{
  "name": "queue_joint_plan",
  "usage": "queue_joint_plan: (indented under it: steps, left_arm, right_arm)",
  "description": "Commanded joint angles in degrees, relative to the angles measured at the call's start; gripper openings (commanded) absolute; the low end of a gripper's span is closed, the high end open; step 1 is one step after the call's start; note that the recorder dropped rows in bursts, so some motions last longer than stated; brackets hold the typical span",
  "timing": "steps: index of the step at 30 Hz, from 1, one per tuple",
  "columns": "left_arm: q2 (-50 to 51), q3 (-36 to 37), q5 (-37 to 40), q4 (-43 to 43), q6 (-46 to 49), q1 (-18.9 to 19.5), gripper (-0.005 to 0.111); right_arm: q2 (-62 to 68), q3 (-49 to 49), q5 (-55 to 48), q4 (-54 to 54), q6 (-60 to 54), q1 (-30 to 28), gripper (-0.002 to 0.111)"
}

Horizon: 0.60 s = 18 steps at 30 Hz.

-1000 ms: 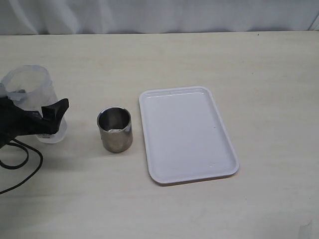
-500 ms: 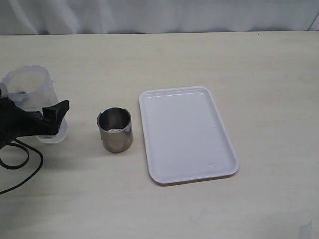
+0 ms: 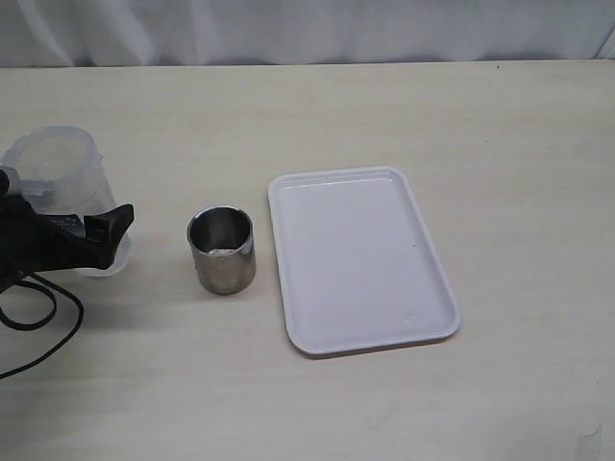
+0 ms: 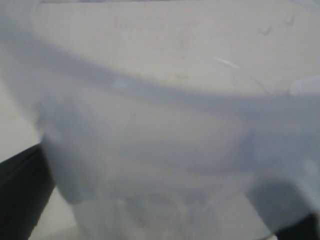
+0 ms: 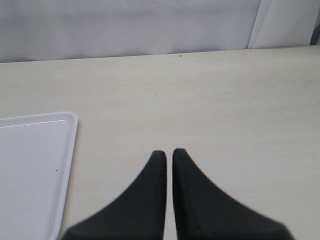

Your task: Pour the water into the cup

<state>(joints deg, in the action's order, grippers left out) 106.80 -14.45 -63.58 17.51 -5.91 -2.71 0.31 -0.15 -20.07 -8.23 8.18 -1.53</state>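
Note:
The steel cup (image 3: 221, 252) stands upright left of the middle of the table, with a pale glint at its bottom. I cannot make out water as such. A transparent plastic container (image 3: 60, 182) stands upright at the far left. My left gripper (image 3: 101, 206) is open and straddles it, its near finger (image 3: 108, 227) in front of the container's lower wall. In the left wrist view the container (image 4: 165, 130) fills the picture, blurred, with a dark finger (image 4: 20, 195) close at each side of it. My right gripper (image 5: 169, 151) is shut and empty over bare table, and is out of the exterior view.
A white rectangular tray (image 3: 357, 257) lies just right of the cup; its corner also shows in the right wrist view (image 5: 30, 165). A black cable (image 3: 38, 322) loops on the table below the left arm. A pale curtain backs the table's far edge.
The near finger of my left gripper has shifted slightly down, still in front of the container's lower wall, while the container stays in place. The cup and the tray have not moved.

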Motion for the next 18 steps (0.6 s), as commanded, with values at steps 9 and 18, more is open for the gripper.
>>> queue_joint_plan:
  steps: [9, 18]
  left_arm:
    - [0.2, -0.6, -0.6, -0.2, 0.1, 0.1, 0.105]
    - [0.2, -0.6, -0.9, -0.2, 0.1, 0.1, 0.105]
  right_arm:
    - [-0.3, 0.2, 0.2, 0.1, 0.1, -0.4, 0.004]
    - [-0.3, 0.2, 0.2, 0.1, 0.1, -0.4, 0.004]
